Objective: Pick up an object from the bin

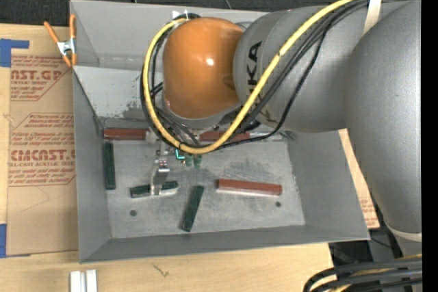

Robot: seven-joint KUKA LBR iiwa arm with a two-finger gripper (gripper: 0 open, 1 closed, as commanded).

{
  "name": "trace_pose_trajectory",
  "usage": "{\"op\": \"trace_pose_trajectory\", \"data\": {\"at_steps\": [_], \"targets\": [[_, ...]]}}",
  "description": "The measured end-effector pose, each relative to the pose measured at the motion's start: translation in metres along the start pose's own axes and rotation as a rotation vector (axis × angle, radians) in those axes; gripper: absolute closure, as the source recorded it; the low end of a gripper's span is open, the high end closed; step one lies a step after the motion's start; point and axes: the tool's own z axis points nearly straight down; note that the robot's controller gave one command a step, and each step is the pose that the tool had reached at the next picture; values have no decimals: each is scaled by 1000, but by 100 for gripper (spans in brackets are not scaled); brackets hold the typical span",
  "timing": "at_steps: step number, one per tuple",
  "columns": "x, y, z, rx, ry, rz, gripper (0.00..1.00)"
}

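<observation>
The arm (pixel 328 65) entered from the right and covered the upper right part of the bin (pixel 87 174). Its orange cover (pixel 202 68) hung over the rear of the floor.

The floor was flat, grey and scuffed. Loose bars lay on it:
- a brown bar (pixel 248 187) right of centre, lying nearly level in the view;
- a second brown bar (pixel 124 134) at the rear left;
- a green bar (pixel 109 165) by the left wall, running front to back;
- a tilted green bar (pixel 192 207) near the front;
- a short green bar (pixel 142 192) left of centre, its long axis near crosswise in the view.

The gripper (pixel 162 176) pointed down below the orange cover, directly over the middle of the short green bar or touching it; contact could not be confirmed. How wide the gripper stood could not be made out, and no bar was seen held in it.

Judgement: the short green bar was the likely target. A grasp would need to close across its narrow width, at right angles to the long axis. Nearest was the tilted green bar, to the front right, with bare floor between.
</observation>
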Motion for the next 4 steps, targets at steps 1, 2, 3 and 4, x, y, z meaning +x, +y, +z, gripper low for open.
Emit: {"op": "trace_pose_trajectory", "data": {"at_steps": [1, 2, 3, 4], "targets": [[-2, -1, -5, -1, -7, 2, 0], [19, -29, 118, -13, -36, 97, 100], [19, -29, 118, -13, -36, 97, 100], [23, -30, 82, 0, -3, 92, 100]]}}
